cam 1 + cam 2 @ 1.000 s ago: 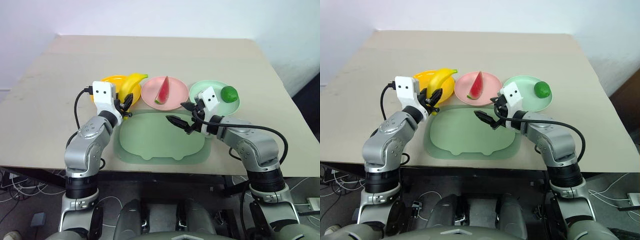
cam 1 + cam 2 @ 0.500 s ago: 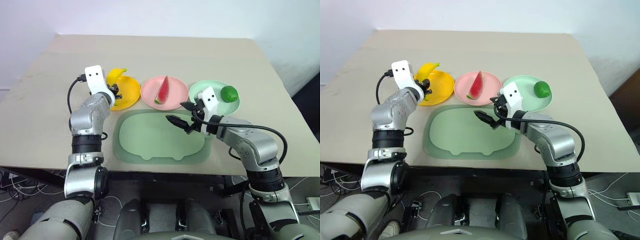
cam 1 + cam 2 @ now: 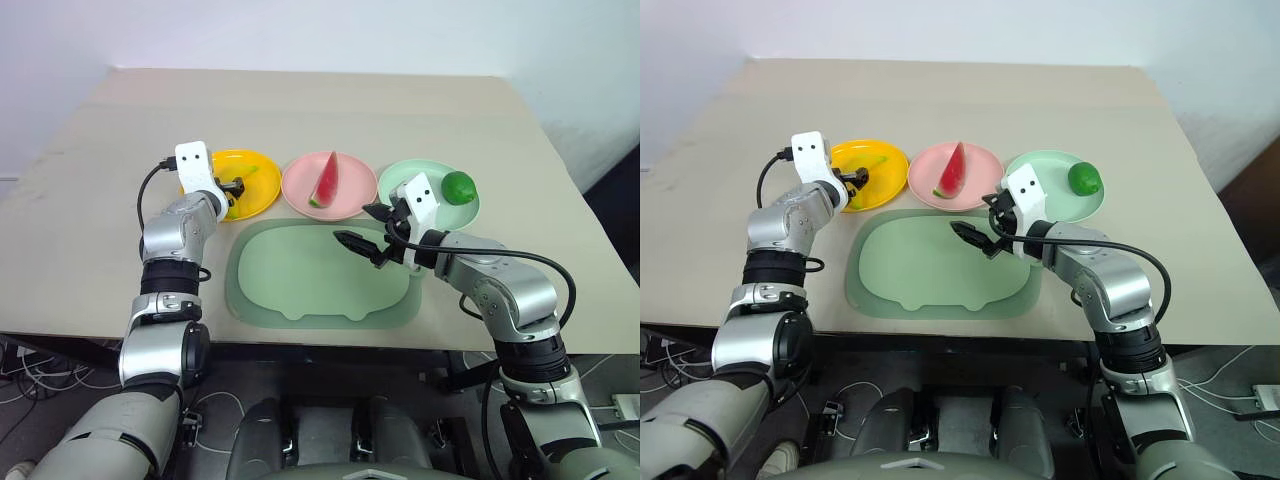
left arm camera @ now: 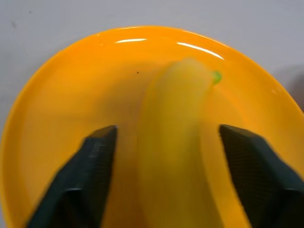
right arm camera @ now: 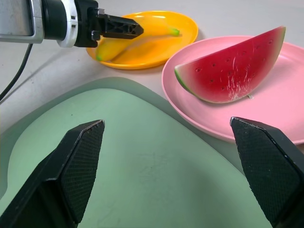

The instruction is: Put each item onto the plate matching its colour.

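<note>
The yellow banana (image 4: 175,142) lies on the orange-yellow plate (image 3: 264,192) at the back left. My left gripper (image 3: 233,187) hovers low over that plate, open, with a gap on each side of the banana between its fingers. A red watermelon wedge (image 3: 324,180) with green rind rests on the pink plate (image 3: 299,196) in the middle. On the far rim of the mint green plate (image 3: 398,178) at the right sits the small green fruit (image 3: 458,187). My right gripper (image 3: 357,226) hangs open and empty above the tray, in front of the pink plate.
A large pale green pig-shaped tray (image 3: 300,280) lies on the beige table (image 3: 320,110) just in front of the three plates. The table's front edge runs close in front of the tray, and bare tabletop stretches beyond the plates.
My left arm reached forward and down with the banana to the orange-yellow plate, then its fingers opened and the banana now rests on the plate. The right arm has stayed still.
</note>
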Tool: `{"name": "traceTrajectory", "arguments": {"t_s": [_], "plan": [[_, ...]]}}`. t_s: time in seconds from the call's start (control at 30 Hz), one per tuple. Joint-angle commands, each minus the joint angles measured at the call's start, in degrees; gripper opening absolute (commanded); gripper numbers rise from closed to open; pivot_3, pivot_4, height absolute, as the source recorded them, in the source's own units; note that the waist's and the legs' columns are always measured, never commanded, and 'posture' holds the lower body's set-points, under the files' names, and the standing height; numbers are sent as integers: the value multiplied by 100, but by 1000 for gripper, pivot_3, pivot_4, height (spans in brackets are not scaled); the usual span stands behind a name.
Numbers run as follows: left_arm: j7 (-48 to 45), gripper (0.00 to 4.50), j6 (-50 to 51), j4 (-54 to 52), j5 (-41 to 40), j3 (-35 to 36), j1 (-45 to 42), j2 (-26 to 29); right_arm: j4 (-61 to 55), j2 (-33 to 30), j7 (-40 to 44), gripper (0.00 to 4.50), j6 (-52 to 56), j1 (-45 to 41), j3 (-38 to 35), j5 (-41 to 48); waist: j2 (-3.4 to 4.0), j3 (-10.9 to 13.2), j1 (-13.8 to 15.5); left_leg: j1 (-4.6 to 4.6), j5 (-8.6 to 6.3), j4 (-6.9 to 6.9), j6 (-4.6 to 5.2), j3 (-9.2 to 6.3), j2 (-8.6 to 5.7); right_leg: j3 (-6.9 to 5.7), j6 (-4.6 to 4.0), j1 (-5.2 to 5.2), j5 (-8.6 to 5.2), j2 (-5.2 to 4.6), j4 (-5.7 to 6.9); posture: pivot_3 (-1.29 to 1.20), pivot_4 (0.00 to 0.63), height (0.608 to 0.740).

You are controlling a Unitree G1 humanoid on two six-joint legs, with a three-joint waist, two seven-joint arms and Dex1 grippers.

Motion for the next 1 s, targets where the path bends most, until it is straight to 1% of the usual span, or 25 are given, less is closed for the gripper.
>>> {"name": "traceTrajectory", "arguments": {"t_s": [0.03, 0.23, 0.37, 0.47, 0.57, 0.67, 0.73, 0.77, 0.83, 0.93, 1.0], "plan": [[-434, 4464, 190, -883, -13, -243, 368, 177, -68, 11, -2, 4500, -144, -129, -78, -10, 0, 0, -8, 0, 0, 0, 0, 0, 0, 0, 0, 0, 0, 0, 0, 0, 150, 695], [-1195, 4464, 319, -2663, -310, -356, 1404, 400, -52, 78, -33, 4500, -189, -97, -182, 30, 1, 0, -9, -1, 0, 0, -1, 2, 1, 2, 0, -3, 0, 0, 1, 0, 150, 695], [-1876, 4464, -147, -3941, -503, -395, 2430, 630, -119, 136, -24, 4500, -253, -10, -320, 143, 2, 0, -7, 1, 0, -1, -1, 2, 2, 4, 0, -2, 0, -2, 0, 0, 150, 695], [-2455, 4464, -455, -4595, -828, -228, 3123, 779, -228, 184, 19, 4500, -350, 98, -454, 271, 2, 1, 14, 1, 0, -1, -1, 1, 3, 3, -1, -1, 0, -1, 0, 0, 150, 695], [-3295, 4464, -782, -5096, -1293, -84, 3828, 1020, -295, 206, 37, 4500, -483, 226, -544, 341, 3, 1, 15, 1, -2, -1, -2, 1, 5, 3, -2, -1, -1, -3, -1, 0, 150, 695], [-3929, 4464, -1121, -5199, -1656, 234, 4457, 1229, -338, 165, 103, 4500, -673, 399, -629, 396, 5, 2, 14, 2, -2, -2, -2, 0, 7, 3, -3, -2, -1, -3, -2, 0, 150, 695], [-4156, 4464, -1339, -5059, -1792, 448, 4677, 1303, -347, 113, 185, 4500, -814, 513, -679, 407, 5, 2, 17, 2, -2, -2, -2, 0, 8, 2, -4, -3, -1, -2, -2, 0, 150, 695], [-4336, 4464, -1651, -4928, -1781, 534, 4778, 1317, -399, 72, 269, 4500, -929, 610, -721, 433, 5, 2, 26, 2, -3, -2, -1, -1, 8, 2, -4, -2, -1, -3, -2, 0, 150, 695], [-4577, 4464, -2104, -4752, -1712, 583, 4885, 1323, -458, 15, 393, 4500, -1082, 741, -787, 478, 5, 2, 37, 1, -4, -2, 2, -3, 8, 1, -4, -1, -1, -4, -3, 0, 150, 695], [-4712, 4464, -2203, -4591, -1907, 681, 4964, 1259, -619, -143, 607, 4500, -1122, 1003, -810, 582, 5, 2, 44, 1, -10, -1, 10, -2, 7, 1, -3, 1, -1, -9, -7, 0, 150, 695], [-4679, 4464, -2354, -4483, -1751, 580, 4984, 1255, -762, -296, 718, 4500, -1080, 1114, -693, 572, 5, 2, 35, 1, -22, -2, 30, -2, 12, 1, -3, 1, -1, -10, -10, 0, 150, 695]]}}
